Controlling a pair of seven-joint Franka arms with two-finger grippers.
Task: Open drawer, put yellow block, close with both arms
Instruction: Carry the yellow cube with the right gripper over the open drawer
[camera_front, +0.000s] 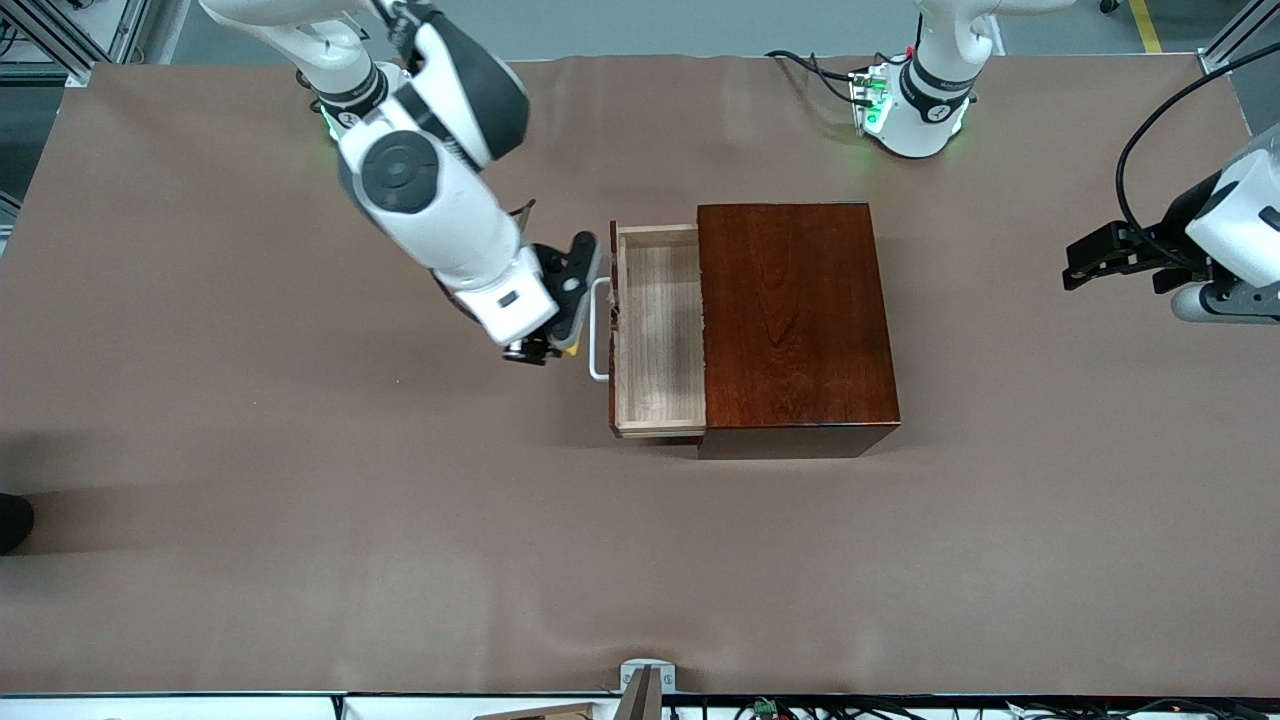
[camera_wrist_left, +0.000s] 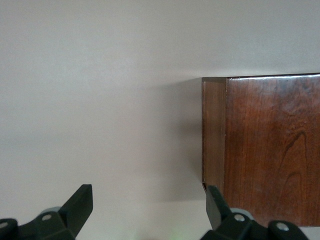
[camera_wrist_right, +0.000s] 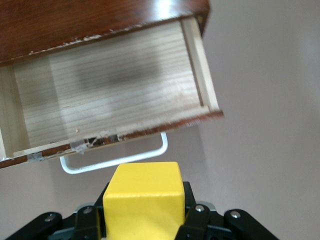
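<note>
You had a brown-covered worktop (camera_front: 300, 520) w/ grey floor (camera_front: 700, 25) above it, and cables (camera_front: 800, 710) along the near edge.

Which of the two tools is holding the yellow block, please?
The right tool, beside the drawer's handle, is shut on the yellow block; the left tool waits open and empty.
</note>
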